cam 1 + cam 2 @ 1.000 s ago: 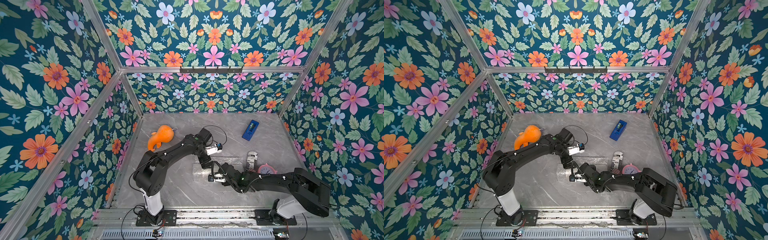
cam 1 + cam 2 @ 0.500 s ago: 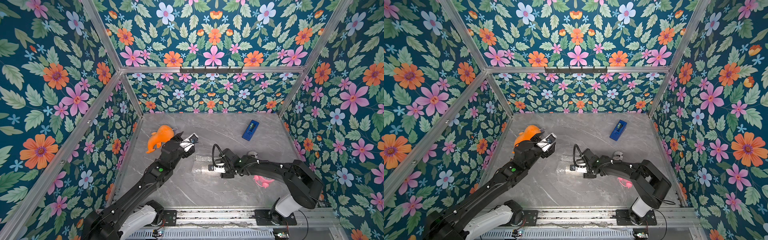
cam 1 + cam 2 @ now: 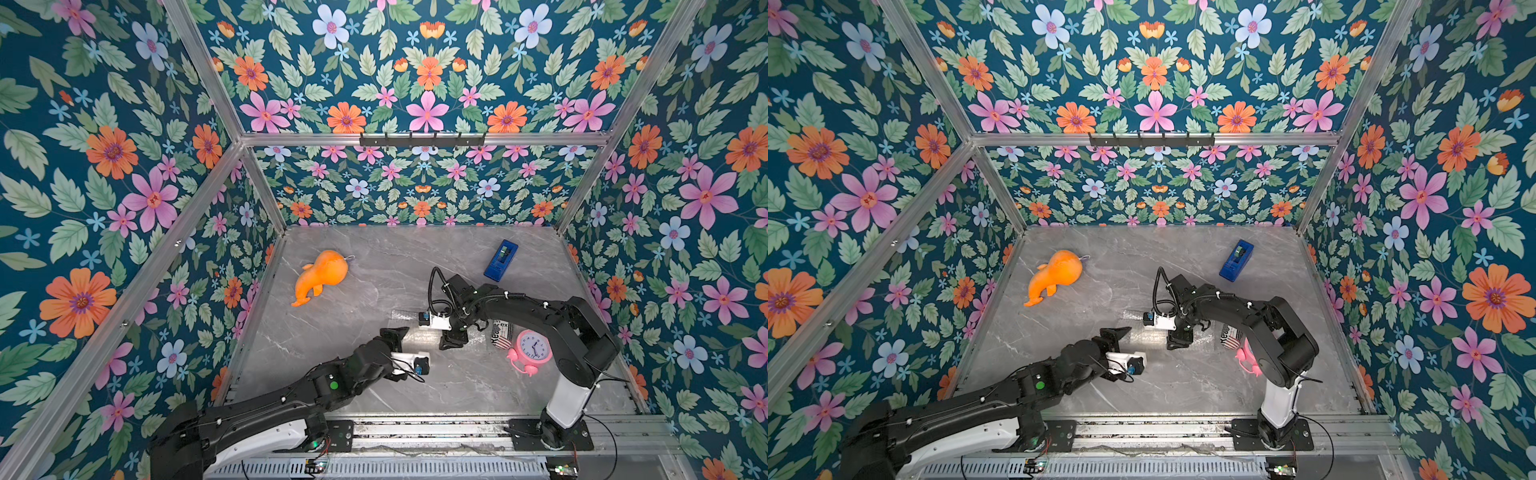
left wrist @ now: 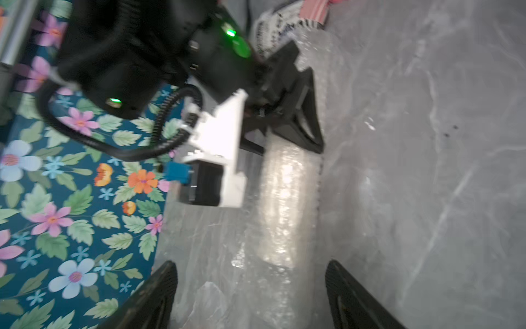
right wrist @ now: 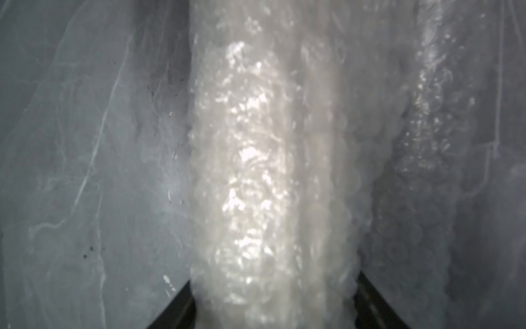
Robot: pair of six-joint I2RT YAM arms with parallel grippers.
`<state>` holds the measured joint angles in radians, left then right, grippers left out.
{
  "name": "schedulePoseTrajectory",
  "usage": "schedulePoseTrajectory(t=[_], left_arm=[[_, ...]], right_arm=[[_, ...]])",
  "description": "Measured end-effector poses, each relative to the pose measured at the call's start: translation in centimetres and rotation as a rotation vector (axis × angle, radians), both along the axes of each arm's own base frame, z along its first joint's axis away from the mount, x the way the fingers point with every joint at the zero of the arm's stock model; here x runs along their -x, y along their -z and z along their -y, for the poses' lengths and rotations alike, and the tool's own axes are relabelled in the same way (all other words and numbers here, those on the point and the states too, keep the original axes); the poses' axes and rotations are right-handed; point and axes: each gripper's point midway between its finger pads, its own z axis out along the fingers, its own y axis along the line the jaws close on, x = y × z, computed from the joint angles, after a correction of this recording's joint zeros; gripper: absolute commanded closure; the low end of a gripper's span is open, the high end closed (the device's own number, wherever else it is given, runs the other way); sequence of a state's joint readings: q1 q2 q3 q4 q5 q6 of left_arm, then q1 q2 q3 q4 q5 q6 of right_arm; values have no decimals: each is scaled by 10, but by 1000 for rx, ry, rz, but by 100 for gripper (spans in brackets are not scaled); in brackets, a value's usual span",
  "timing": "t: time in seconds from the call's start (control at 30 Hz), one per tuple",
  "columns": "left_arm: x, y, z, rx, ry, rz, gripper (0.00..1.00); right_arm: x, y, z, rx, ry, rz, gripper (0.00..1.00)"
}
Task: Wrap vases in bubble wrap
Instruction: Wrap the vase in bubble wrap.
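The vase [image 4: 287, 199] lies on its side on the grey table, rolled up in the bubble wrap [image 5: 421, 119], so only a pale cylinder shows through the film. In both top views it is a shiny roll [image 3: 424, 337] [image 3: 1148, 337] between the two grippers. My right gripper [image 3: 454, 338] [image 3: 1179, 338] [image 5: 273, 296] is shut on the wrapped vase near one end, its black fingers [image 4: 301, 125] pressing the film on both sides. My left gripper [image 3: 400, 337] [image 3: 1118, 333] [image 4: 250, 267] is open above and short of the roll's other end, with nothing between its jaws.
An orange plush toy [image 3: 322, 276] lies at the back left and a blue tape dispenser [image 3: 500, 259] at the back right. A pink alarm clock [image 3: 532, 347] and a flag-printed can [image 3: 500, 332] sit just right of the roll. Floral walls close in three sides.
My left arm has swung back from beside the plush toy toward the front, and its gripper now faces the roll's end. The right gripper has kept its hold on the wrapped vase.
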<state>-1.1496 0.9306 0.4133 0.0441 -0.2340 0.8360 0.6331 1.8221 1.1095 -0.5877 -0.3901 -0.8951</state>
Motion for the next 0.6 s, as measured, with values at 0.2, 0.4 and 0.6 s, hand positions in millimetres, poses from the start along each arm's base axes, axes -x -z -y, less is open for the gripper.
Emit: schedulePoseTrajectory(t=[0.2,0.4,0.6], left_arm=[[-4,43,15,-126,-14,-22,14],[-16,65,18,-155,-75,1,12],[-28,64,35,-116,-102,36,15]], right_arm=[[6,0,-2,-19,-2,-57,49],[16,-1,-2,-32,-3,-118,49],[23,-3,-3,-43,-4,-160,48]])
